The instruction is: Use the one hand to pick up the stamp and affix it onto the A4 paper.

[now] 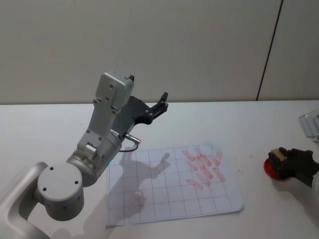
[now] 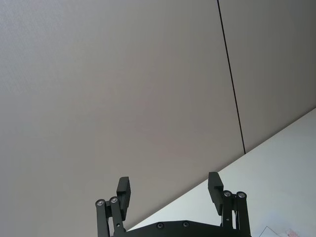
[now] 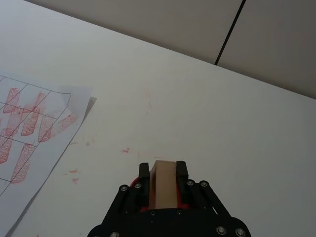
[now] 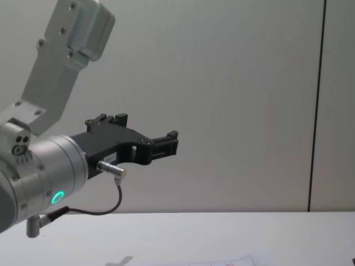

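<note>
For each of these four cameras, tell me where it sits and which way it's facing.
Head: looks down on the table, A4 paper, raised left arm, right end effector.
Left wrist: looks at the wall past the open left end effector.
Right wrist: looks along the table; right end effector shut on the stamp.
Chest: looks forward at the wall and left arm.
Head and right wrist views share the paper.

The A4 paper point(image 1: 172, 186) lies mid-table, the stamp point(image 1: 277, 156) well right of it.
</note>
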Robot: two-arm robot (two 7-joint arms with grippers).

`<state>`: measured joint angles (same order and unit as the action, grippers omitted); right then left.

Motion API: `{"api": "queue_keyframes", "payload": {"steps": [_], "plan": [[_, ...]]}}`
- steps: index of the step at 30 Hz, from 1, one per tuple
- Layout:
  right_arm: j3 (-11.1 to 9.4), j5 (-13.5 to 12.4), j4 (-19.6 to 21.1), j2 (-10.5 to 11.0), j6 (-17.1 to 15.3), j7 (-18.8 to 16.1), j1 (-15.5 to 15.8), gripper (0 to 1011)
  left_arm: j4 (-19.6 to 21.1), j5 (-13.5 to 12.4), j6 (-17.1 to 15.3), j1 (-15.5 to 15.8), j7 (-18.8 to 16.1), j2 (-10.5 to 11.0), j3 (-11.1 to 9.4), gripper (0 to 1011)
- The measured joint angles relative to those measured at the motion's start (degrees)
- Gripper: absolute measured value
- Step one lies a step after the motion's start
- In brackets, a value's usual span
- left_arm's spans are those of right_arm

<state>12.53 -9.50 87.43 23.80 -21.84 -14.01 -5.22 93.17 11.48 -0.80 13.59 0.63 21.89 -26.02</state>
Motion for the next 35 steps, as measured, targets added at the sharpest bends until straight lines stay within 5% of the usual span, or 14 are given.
{"api": "queue_keyframes", "payload": {"steps": [13, 23, 35], "plan": [[-0.42, -0.75, 1.0, 0.49, 2.06, 0.13, 1.06, 678, 0.0, 0.0, 0.0, 0.0, 0.0, 0.0, 0.0, 1001], [-1.77, -2.91, 4.54, 1.75, 7.07, 1.75, 3.06, 991, 0.0, 0.0, 0.0, 0.0, 0.0, 0.0, 0.0, 1001], [-3.74, -4.62, 7.03, 3.62, 15.47, 2.92, 4.99, 1001, 0.0, 0.0, 0.0, 0.0, 0.0, 0.0, 0.0, 1001]]}}
